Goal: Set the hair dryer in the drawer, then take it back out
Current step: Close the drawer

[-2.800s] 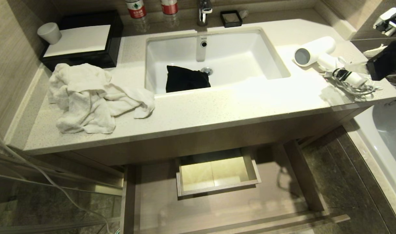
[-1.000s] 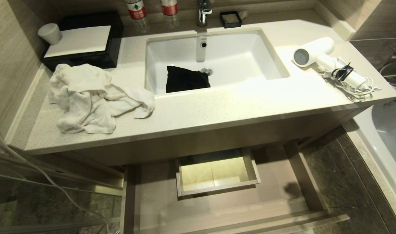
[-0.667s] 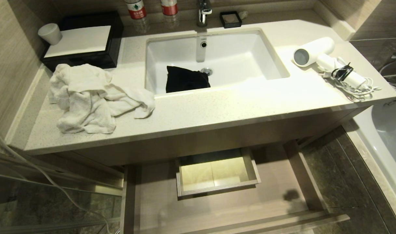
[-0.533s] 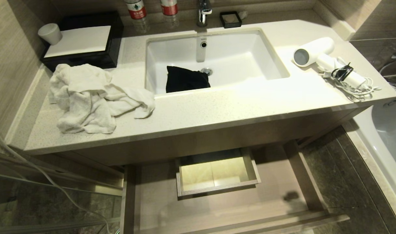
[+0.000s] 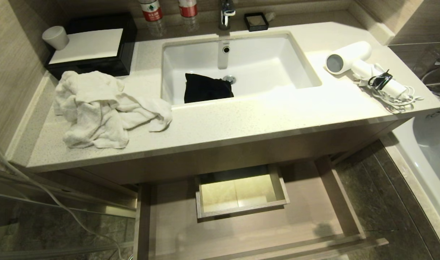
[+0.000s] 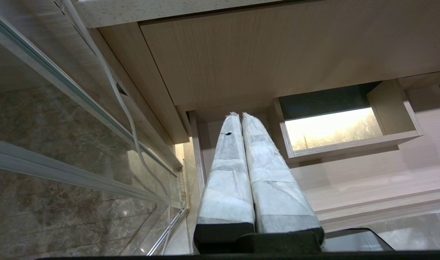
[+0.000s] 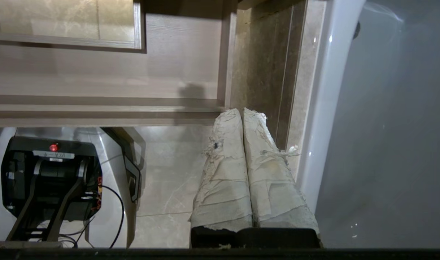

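Change: right arm, which reached over the hair dryer in the earliest head view, is gone from that view now; hair dryer, towel and drawer lie as they did.
Right gripper (image 7: 243,112): fingers pressed together, holding nothing, hanging low over the floor (image 7: 169,173) between the drawer's front corner and the bathtub (image 7: 367,126).
Left gripper (image 6: 239,115): fingers together, empty, parked in front of the drawer's left end.
Drawer (image 5: 241,231): pulled out below the counter, nothing in it; the boxed cutout (image 5: 241,193) sits mid-back.
Counter (image 5: 241,122): towel (image 5: 100,108) at the left, sink (image 5: 238,65) in the middle with a black cloth (image 5: 207,88).
Hair dryer (image 5: 357,59): on the counter's far right, cord (image 5: 393,94) bundled beside the handle, well above and apart from the right gripper.
Step in hand: judged as the right arm drawing back from the hair dryer.
Doing it well: keep the fingers shut, keep clear of the loose cord.
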